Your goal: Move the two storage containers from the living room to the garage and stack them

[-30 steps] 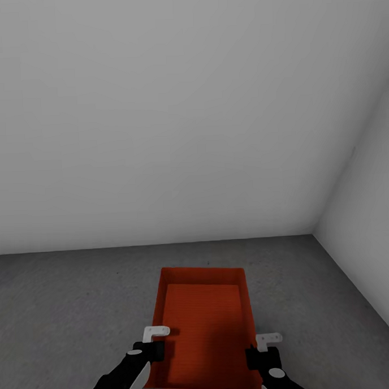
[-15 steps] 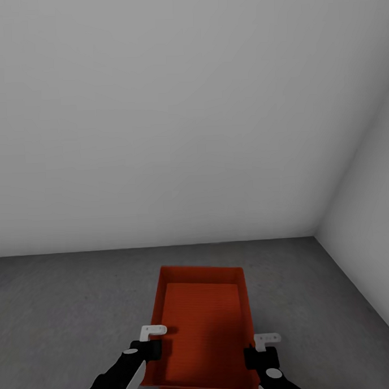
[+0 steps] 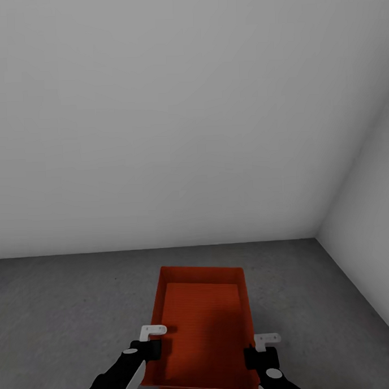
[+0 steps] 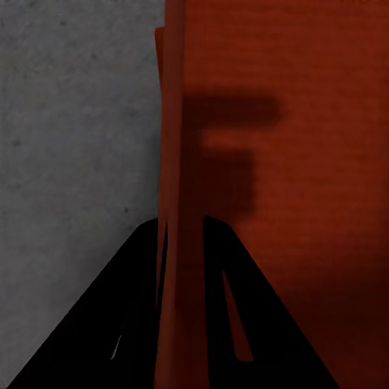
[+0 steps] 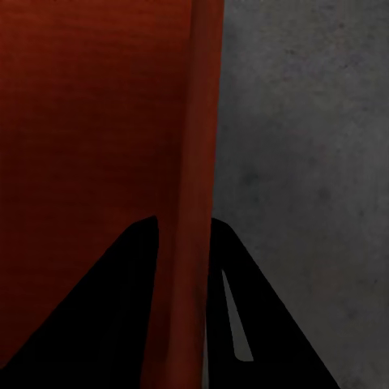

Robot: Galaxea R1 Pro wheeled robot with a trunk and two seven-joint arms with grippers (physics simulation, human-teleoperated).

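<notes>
Both claws, left claw (image 3: 149, 342) and right claw (image 3: 263, 349), pinch a storage container (image 3: 203, 324) wall over the concrete floor (image 3: 64, 313), so uneven release could tip it.

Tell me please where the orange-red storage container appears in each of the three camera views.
Head view: storage container at bottom centre, between both grippers.
Left wrist view: its wall runs between the fingers, interior beside.
Right wrist view: its wall likewise.
Shared landmark: grey concrete floor.
</notes>
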